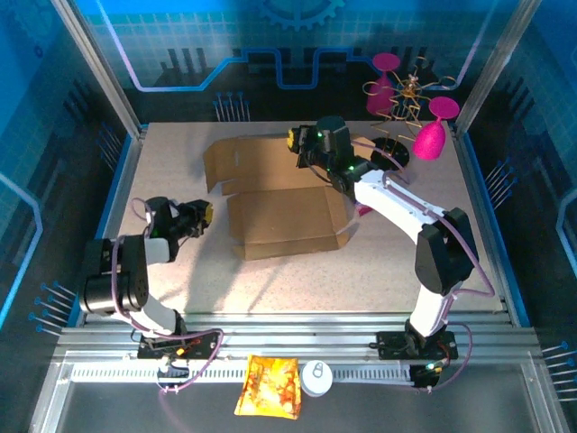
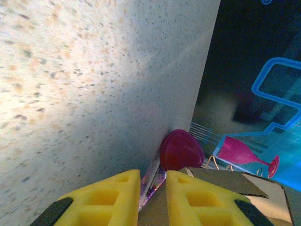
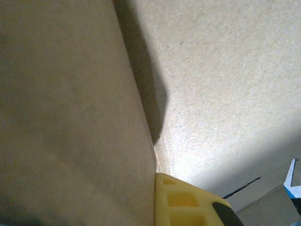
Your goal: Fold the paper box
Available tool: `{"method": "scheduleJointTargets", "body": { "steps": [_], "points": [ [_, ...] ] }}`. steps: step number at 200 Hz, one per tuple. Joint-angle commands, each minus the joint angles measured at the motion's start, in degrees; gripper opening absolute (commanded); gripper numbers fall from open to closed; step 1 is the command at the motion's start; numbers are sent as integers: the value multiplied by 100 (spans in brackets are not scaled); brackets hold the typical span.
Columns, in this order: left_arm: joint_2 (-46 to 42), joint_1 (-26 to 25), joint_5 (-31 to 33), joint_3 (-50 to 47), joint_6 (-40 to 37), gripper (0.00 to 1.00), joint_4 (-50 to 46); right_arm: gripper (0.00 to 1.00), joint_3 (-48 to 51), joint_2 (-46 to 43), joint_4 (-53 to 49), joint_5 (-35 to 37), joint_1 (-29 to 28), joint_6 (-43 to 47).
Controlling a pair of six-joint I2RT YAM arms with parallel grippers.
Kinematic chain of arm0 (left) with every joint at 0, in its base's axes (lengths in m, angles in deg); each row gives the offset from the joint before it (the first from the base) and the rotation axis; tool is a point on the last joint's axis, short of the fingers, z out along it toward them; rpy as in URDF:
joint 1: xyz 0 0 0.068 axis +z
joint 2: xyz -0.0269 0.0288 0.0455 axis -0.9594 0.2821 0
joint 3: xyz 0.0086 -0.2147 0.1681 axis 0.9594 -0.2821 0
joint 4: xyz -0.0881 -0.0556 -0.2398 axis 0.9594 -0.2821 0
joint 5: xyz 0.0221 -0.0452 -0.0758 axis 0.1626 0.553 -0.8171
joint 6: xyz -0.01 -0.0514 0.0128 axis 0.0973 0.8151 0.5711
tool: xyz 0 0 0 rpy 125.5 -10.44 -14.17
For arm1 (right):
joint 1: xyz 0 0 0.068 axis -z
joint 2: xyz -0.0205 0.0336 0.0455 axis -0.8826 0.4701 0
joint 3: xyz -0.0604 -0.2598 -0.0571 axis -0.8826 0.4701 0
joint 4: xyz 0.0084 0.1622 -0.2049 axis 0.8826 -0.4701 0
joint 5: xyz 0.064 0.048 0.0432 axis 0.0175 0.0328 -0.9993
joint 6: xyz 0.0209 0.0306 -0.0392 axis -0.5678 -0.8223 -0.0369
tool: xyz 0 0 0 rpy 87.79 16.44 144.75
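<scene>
paper box (image 1: 279, 215): a plain brown cardboard sheet, creased and flapped, lying opened out at the centre of the frame on the speckled beige surface (image 1: 167, 167). Its far panel reaches toward the upper middle.
right pincer (image 1: 298, 146): it sits at the sheet's far edge, clenched. In the wrist view one yellow finger (image 3: 183, 202) lies flat against a lifted cardboard flap, so I take it to be pinching that flap.
left pincer (image 1: 204, 214): it is just beside the sheet's left edge with its jaws nearly together. Whether they nip any cardboard I cannot tell.
doing the step well: I'd swing the held flap over slowly along its crease. The other arm should press the base panel down so the sheet doesn't slide.
risk: thin board may buckle away from the crease.
containers: the box has at least one flap up, and nothing lies on its panels. Two magenta goblets (image 1: 429, 137) stand at upper right, and what they hold is hidden.
</scene>
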Motion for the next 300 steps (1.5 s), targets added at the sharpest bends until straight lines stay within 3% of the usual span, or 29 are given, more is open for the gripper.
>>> {"method": "scheduleJointTargets", "body": {
  "steps": [1, 38, 113, 151, 192, 231, 259, 300],
  "points": [
    [348, -156, -328, 360, 412, 23, 952, 0, -152, 87, 159, -93, 56, 35],
    [933, -370, -286, 510, 950, 23, 1963, 0, -156, 102, 158, -83, 44, 30],
    [495, -927, 76, 142, 796, 23, 1977, 0, -125, 291, 524, -138, 66, -84],
    [-1, -1287, 479, 243, -99, 23, 451, 0, -198, 365, 555, -167, 54, -116],
    [-834, -1903, 2056, 829, -1607, 37, -2381, 0, -214, 368, 595, -158, -17, -188],
    [-697, -2279, 2803, 991, -1671, 40, -2480, 0, -159, 386, 731, -158, -82, -272],
    [-510, -2564, 3325, 1371, -1804, 50, -2941, 0, -135, 385, 760, -136, -152, -322],
    [-878, -2689, 3392, 1546, -2235, 55, -3052, 0, 9, 312, 875, -123, -79, -101]
  ]
}}
